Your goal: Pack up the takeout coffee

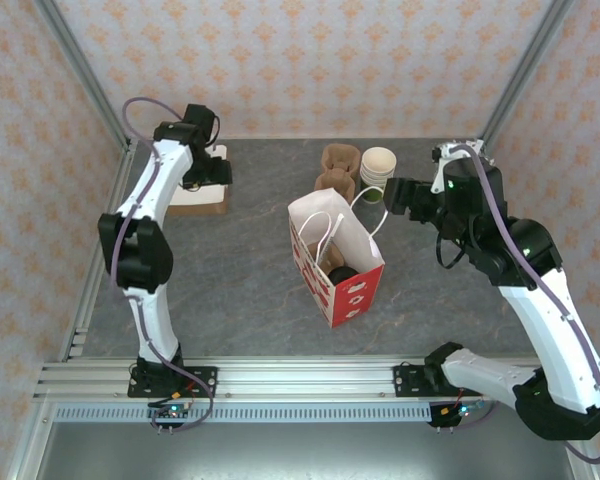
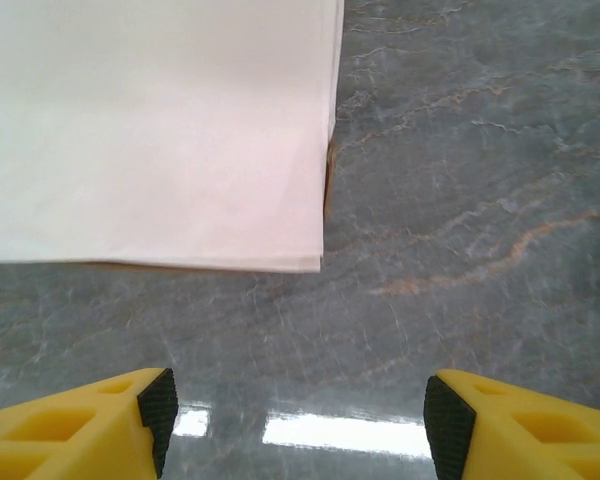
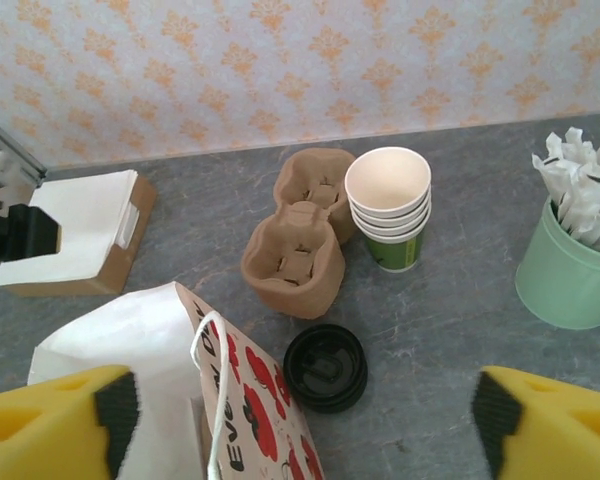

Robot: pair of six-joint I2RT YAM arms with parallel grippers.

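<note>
The coffee (image 3: 325, 367) stands in the bag (image 3: 265, 400), packed. We judge the grasp is over: the right gripper (image 3: 305, 420), jaws wide and empty, need not come down over it. The left gripper (image 2: 300, 420), jaws apart on nothing, hangs well left of the bag. We see mostly the coffee's top; its side is hard to make out.

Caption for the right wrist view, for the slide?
Right gripper, jaws open, facing the black cup lids beside the paper bag; cup carrier and stacked cups behind.
</note>
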